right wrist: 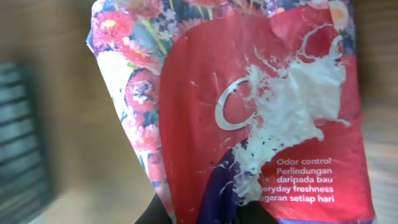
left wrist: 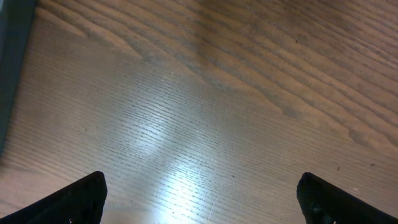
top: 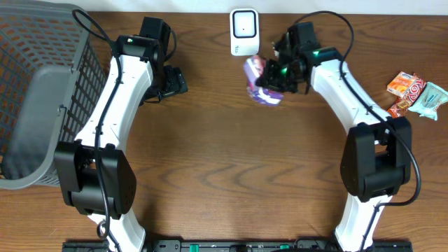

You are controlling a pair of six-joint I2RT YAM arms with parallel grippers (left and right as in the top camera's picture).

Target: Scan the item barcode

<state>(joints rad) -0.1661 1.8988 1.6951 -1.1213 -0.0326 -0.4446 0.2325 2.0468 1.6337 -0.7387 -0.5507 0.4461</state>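
The item is a soft packet (top: 257, 82) with a red front, floral print and purple base. My right gripper (top: 271, 75) is shut on it, just below the white barcode scanner (top: 243, 31) at the table's far edge. The packet (right wrist: 249, 112) fills the right wrist view, and its lower edge sits between the dark fingers of the right gripper (right wrist: 211, 214). No barcode shows on the visible face. My left gripper (top: 171, 80) hangs left of the scanner. In the left wrist view the left gripper (left wrist: 202, 199) stands open over bare wood, fingertips (left wrist: 81, 199) far apart.
A grey mesh basket (top: 77, 70) takes up the far left of the table. A few snack packets (top: 413, 94) lie at the right edge. Both arm bases stand at the near edge.
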